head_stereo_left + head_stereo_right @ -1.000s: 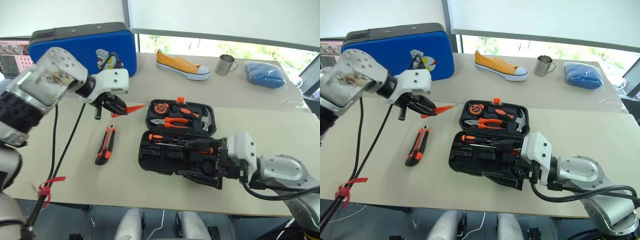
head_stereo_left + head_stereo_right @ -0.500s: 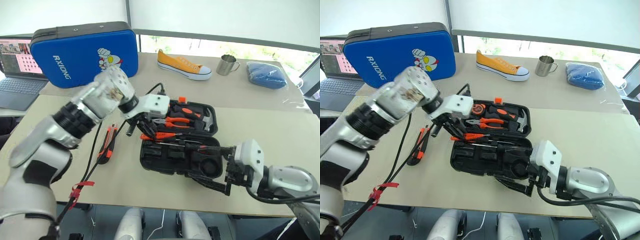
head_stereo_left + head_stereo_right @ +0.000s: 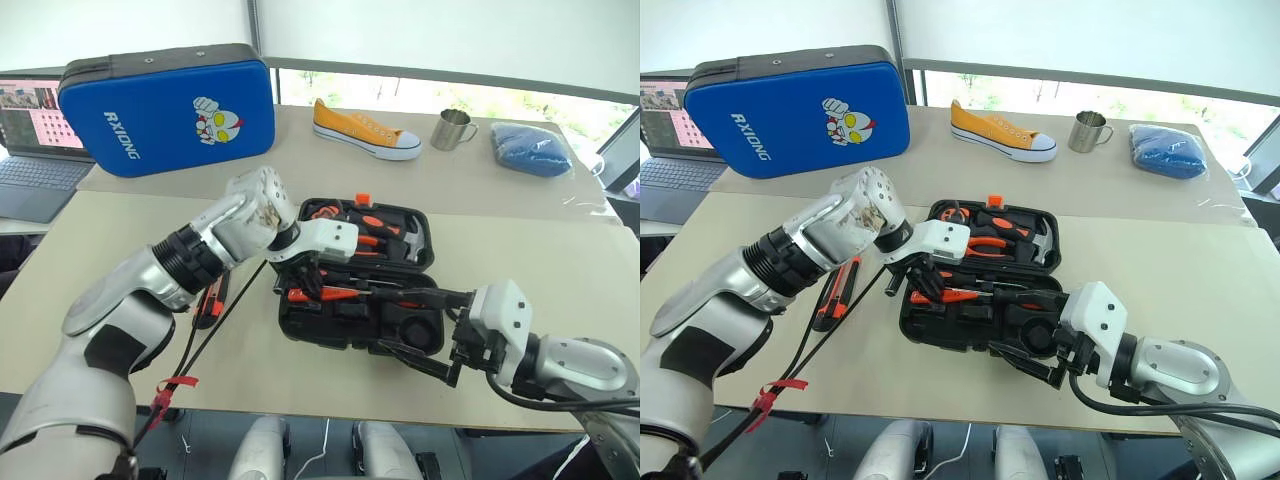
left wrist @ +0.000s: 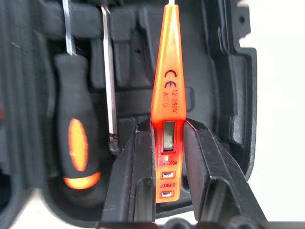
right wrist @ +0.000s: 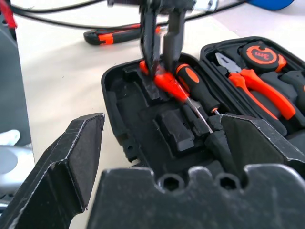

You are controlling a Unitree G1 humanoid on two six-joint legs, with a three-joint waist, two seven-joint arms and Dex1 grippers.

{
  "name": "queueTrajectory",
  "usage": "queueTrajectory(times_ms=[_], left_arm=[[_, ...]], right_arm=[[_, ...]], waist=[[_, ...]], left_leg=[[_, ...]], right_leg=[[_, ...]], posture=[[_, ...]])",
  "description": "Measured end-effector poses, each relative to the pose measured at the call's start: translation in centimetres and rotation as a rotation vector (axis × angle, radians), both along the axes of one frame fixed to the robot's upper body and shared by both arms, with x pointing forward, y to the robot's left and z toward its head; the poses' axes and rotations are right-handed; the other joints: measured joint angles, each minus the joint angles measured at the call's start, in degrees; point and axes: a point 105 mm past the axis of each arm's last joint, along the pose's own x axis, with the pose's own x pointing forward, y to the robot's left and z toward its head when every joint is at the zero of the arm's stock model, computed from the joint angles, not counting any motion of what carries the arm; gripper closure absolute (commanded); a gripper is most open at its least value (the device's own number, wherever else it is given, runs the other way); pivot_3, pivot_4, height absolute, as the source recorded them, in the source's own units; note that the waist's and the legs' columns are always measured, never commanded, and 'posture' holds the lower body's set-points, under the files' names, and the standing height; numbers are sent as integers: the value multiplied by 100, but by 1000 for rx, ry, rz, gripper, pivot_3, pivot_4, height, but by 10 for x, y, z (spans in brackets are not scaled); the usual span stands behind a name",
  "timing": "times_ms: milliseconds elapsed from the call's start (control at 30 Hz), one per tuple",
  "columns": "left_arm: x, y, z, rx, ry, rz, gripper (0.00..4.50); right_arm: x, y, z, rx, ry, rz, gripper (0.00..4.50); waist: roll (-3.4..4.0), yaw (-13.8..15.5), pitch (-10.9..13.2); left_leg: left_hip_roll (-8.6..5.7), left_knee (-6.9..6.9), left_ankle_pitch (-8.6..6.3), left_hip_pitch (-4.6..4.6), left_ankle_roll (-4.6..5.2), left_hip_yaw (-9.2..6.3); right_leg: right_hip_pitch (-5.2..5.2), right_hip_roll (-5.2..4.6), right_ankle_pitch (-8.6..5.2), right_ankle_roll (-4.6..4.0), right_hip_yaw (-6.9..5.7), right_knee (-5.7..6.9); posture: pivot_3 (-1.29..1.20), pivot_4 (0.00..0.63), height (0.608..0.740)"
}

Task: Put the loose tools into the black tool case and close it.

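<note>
The left end effector (image 4: 164, 157) grips the slim orange tester screwdriver (image 4: 166, 100) by its handle end and holds it tip-first over the lower tray of the open black tool case (image 3: 300, 325), which lies near the middle of the worktop (image 3: 120, 330); the right end effector (image 5: 162, 157) hangs wide open and empty at the case's front right corner. Two orange-and-black screwdrivers (image 5: 198, 93) already lie in the tray, just beside the tester; the utility knife (image 3: 830, 295) is loose on the worktop, left of the case. The tester appears tilted against its moulded slot; released like this it could rest proud on a rib or on a seated screwdriver's shaft, and later stop the lid closing. The open right fingers stand close to the case rim; a nudge could shift the case under the descending tool.
</note>
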Motion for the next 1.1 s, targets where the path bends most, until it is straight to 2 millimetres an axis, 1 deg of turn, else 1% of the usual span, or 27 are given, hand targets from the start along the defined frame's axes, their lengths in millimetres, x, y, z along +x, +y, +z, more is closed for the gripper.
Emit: queueTrajectory(times_ms=[100, 233, 533, 933, 1000, 1033, 1100], left_arm=[[2, -1, -3, 30, -38, -35, 4095], [2, -6, -9, 50, -56, -64, 4095], [12, -16, -14, 48, -24, -24, 4095], [13, -10, -18, 58, -1, 40, 4095], [12, -10, -17, 58, 1, 42, 3088], [12, -9, -17, 60, 3, 41, 2874], [10, -6, -15, 65, 9, 36, 2143]], right_arm=[[-1, 3, 1, 10, -4, 4, 0], [0, 3, 1, 20, -6, -7, 0], [-2, 6, 2, 26, -16, -8, 0], [-4, 9, 0, 35, -5, 2, 0], [-3, 9, 0, 34, -8, 3, 0], [-3, 9, 0, 33, -9, 3, 0], [-2, 8, 0, 30, -10, 2, 0]], waist=[[1, 3, -1], [3, 6, -2], [33, 35, -19], [34, -27, -20], [34, -30, -20], [34, -37, -20], [34, -56, -20]], left_leg=[[0, 0, 0, 7, 0, 0], [-1, 1, 0, 9, 0, 0], [-4, 2, -1, 19, 1, 0], [3, 1, -1, 19, 2, -2], [4, 1, -1, 18, 2, -2], [4, 1, -1, 18, 2, -2], [5, 0, -1, 18, 2, -2]], right_leg=[[8, 0, 0, 0, 0, -1], [10, -1, 0, 0, 0, -1], [24, -1, 0, 1, 0, -1], [19, 7, 1, -2, 3, 4], [19, 7, 1, -2, 3, 4], [18, 8, 1, -2, 3, 4], [17, 9, 1, -2, 3, 5]], posture=[[0, 150, 740], [0, 150, 740], [0, 150, 740], [0, 150, 740], [0, 150, 740], [0, 150, 740], [0, 150, 740]])
